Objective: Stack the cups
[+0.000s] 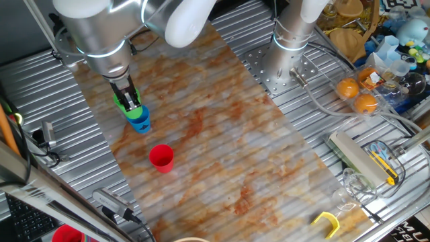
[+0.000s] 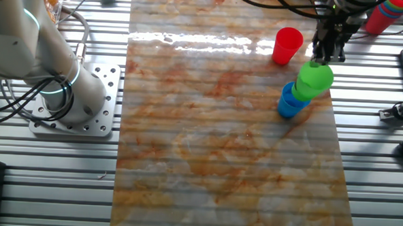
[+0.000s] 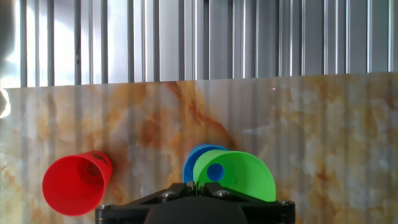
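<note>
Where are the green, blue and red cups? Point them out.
green cup (image 2: 315, 78): the other fixed view, open mouth.
blue cup (image 2: 290, 103): the other fixed view, side wall.
red cup (image 1: 161, 158): one fixed view, rim.

I see the green cup (image 2: 314, 80) tilted, its base partly inside the upright blue cup (image 2: 290, 103) on the marbled tabletop (image 2: 221, 141). The red cup (image 2: 287, 46) stands upright, mouth up, by itself near the pair, not touching them.
</note>
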`<action>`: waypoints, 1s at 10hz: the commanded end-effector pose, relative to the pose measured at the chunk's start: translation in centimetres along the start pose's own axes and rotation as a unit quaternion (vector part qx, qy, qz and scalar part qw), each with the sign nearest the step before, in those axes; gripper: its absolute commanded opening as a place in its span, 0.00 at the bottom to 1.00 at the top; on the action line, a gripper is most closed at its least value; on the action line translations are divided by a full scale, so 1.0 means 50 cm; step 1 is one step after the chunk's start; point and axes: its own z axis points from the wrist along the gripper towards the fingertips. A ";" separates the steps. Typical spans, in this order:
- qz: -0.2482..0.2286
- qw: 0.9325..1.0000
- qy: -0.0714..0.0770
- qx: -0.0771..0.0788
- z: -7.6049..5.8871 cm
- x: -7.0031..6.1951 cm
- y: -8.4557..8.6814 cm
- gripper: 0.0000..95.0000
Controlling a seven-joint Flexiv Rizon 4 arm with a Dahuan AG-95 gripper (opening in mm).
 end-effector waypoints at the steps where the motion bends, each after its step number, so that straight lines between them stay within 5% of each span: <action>1: -0.004 1.000 0.001 -0.001 0.002 0.001 -0.003 0.20; 2: -0.003 1.000 0.000 -0.002 0.003 0.002 -0.003 0.20; 3: -0.003 1.000 0.000 -0.001 0.003 0.002 -0.003 0.40; 6: -0.005 1.000 -0.004 0.000 0.001 0.002 -0.005 0.40; 10: 0.005 1.000 -0.002 -0.005 -0.066 0.000 0.043 0.40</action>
